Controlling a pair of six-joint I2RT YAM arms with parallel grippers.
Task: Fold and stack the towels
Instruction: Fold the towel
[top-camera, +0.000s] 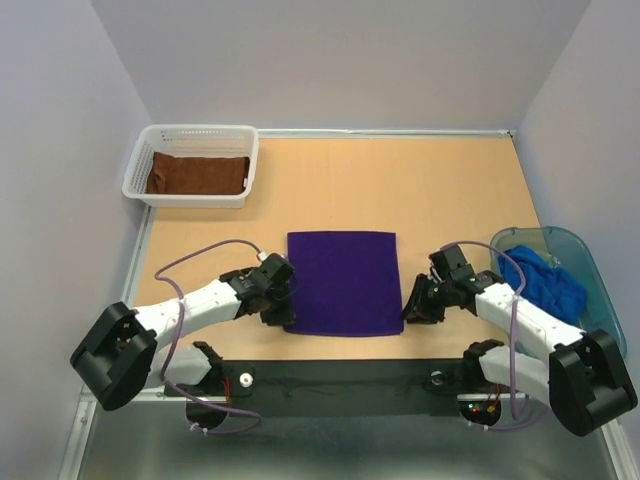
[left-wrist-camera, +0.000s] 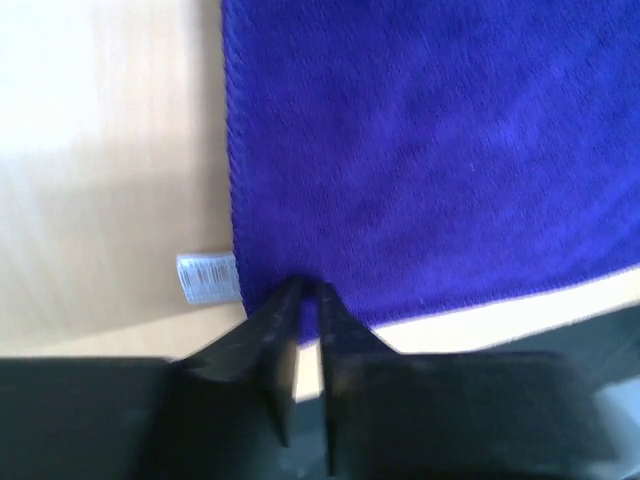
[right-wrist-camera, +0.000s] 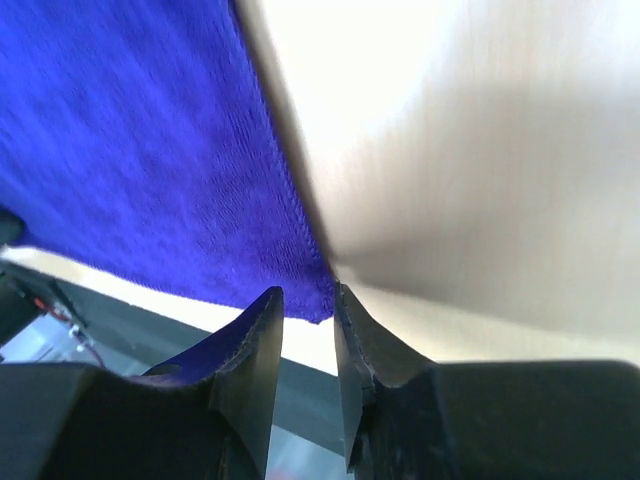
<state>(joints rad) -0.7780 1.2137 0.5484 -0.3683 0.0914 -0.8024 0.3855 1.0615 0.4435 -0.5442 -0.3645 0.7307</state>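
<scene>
Mid-frame on the table (top-camera: 450, 185), the purple towel (top-camera: 342, 282) lies flat, bare wood beyond its upper edge. Left gripper (left-wrist-camera: 308, 290) sits at its lower-left corner, fingers (left-wrist-camera: 268, 335) nearly together; grip unclear. Right gripper (right-wrist-camera: 308, 295), slightly apart, meets the lower-right corner. Brown towel (top-camera: 197, 174) fills the upper-left basket (top-camera: 140, 165).

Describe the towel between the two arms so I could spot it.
Look at the near middle of the tan table. The dark purple towel lies there, spread flat. The brown towel sits in a white basket, the blue towel crumpled in a clear tub.
</scene>
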